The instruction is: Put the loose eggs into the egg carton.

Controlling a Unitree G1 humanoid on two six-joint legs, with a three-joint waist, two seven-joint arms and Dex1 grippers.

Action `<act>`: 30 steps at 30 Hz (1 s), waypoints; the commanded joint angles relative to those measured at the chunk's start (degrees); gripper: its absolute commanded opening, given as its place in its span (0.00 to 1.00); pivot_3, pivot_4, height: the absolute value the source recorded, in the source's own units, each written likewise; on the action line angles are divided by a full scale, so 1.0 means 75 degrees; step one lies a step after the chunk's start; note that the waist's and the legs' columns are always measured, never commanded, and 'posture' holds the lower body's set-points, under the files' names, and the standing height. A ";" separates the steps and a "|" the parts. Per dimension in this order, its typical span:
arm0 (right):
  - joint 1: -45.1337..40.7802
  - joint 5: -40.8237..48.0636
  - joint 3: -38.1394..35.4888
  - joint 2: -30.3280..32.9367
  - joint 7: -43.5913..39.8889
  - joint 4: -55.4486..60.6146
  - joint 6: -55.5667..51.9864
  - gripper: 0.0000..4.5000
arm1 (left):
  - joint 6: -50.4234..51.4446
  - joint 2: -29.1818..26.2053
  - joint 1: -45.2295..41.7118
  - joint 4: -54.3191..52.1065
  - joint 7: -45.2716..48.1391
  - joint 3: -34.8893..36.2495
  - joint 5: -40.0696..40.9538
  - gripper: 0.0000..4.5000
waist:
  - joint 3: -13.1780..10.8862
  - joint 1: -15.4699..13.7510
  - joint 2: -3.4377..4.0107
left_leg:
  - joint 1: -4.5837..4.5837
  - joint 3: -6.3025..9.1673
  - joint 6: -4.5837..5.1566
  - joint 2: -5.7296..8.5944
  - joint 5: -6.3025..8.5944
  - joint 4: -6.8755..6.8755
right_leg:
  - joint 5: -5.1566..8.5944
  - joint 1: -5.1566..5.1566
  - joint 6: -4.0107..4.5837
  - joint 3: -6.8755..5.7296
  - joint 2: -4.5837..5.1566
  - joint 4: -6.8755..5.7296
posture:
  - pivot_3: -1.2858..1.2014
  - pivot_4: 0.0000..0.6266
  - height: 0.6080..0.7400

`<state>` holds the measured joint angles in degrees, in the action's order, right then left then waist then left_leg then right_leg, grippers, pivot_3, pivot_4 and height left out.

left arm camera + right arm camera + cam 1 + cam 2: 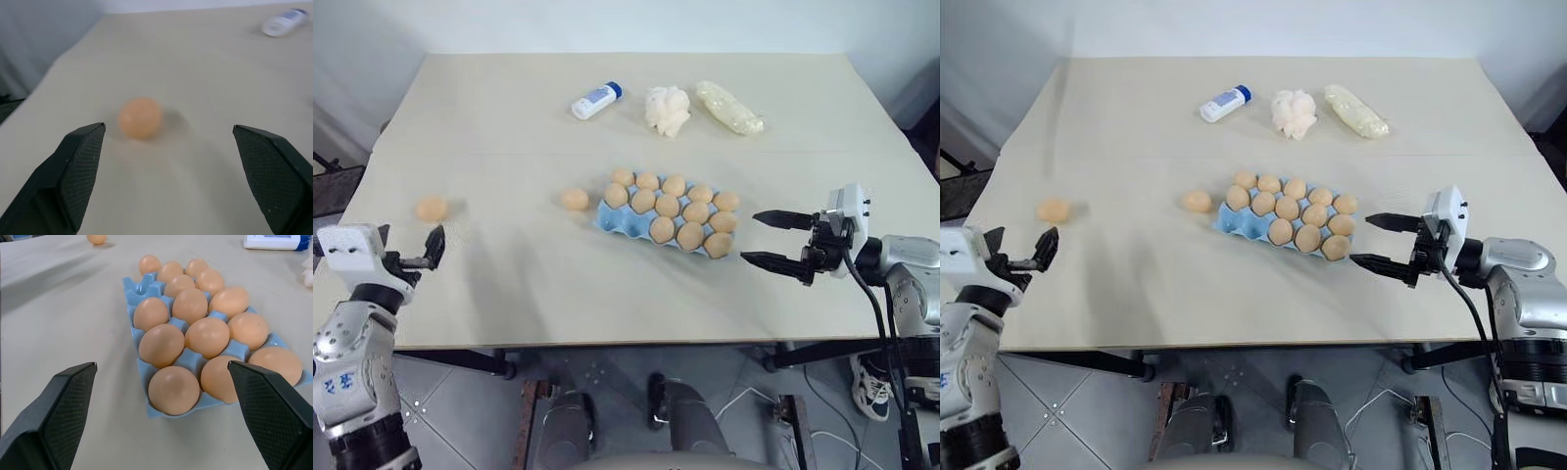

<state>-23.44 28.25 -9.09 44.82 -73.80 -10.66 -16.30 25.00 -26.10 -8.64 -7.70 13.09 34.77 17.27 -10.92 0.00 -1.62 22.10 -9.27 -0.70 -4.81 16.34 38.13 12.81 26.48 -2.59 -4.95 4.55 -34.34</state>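
Observation:
The light blue egg carton [605, 221] lies at the table's middle, with tan-brown eggs in most cups; the cup at its near left corner [141, 289] shows bare blue. One loose egg [575, 199] rests on the table just left of the carton. A second loose egg [432, 208] lies far left; in the left wrist view this egg [140, 116] sits just beyond my fingers. My left gripper [1018, 245] is open and empty, a short way nearer the front edge than that egg. My right gripper [749, 236] hovers open and empty just right of the carton, pointing at it.
At the back of the table lie a white bottle with a blue cap [596, 101], a lumpy white wad [667, 110] and a pale wrapped roll [729, 108]. The table's front edge [607, 343] runs just below both grippers.

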 commanded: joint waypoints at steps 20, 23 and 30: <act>0.0738 0.0220 -0.0577 0.0234 0.0470 0.0893 -0.0219 1.00 | -0.1482 -0.1492 -0.4904 0.7639 -0.0318 -0.1646 -0.1046 0.99 | 0.0002 0.0026 -0.0004 | 0.0003 -0.0057 0.0008 -0.0012 0.0000 -0.0013 | 0.0003 0.0015 0.0008 -0.0043 0.0000 -0.0023 | 0.52 0.24 1.00; 0.0796 0.0208 -0.0597 0.0262 0.0487 0.0914 -0.0256 1.00 | -0.1414 -0.1485 -0.4944 0.7893 -0.0321 -0.1727 -0.1040 0.85 | 0.0002 0.0056 -0.0004 | 0.0001 -0.0059 0.0008 -0.0013 0.0001 -0.0014 | 0.0003 0.0015 0.0008 -0.0041 -0.0001 -0.0025 | 0.52 0.24 1.00; 0.0763 0.0189 -0.0585 0.0290 0.0490 0.0854 -0.0245 1.00 | -0.1403 -0.1460 -0.4777 0.7571 -0.0317 -0.1743 -0.0929 0.40 | 0.0002 0.0040 -0.0004 | -0.0001 -0.0059 0.0008 -0.0013 -0.0002 -0.0009 | 0.0003 0.0016 0.0009 -0.0040 0.0000 -0.0035 | 0.52 0.24 1.00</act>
<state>-17.46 28.76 -11.68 45.70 -70.17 -5.91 -18.10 15.20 -36.09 -44.55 52.25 10.84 21.41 9.85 -10.91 0.30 -1.65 22.09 -9.71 -0.64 -4.90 16.33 38.06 12.84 26.60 -2.53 -5.24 4.55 -34.60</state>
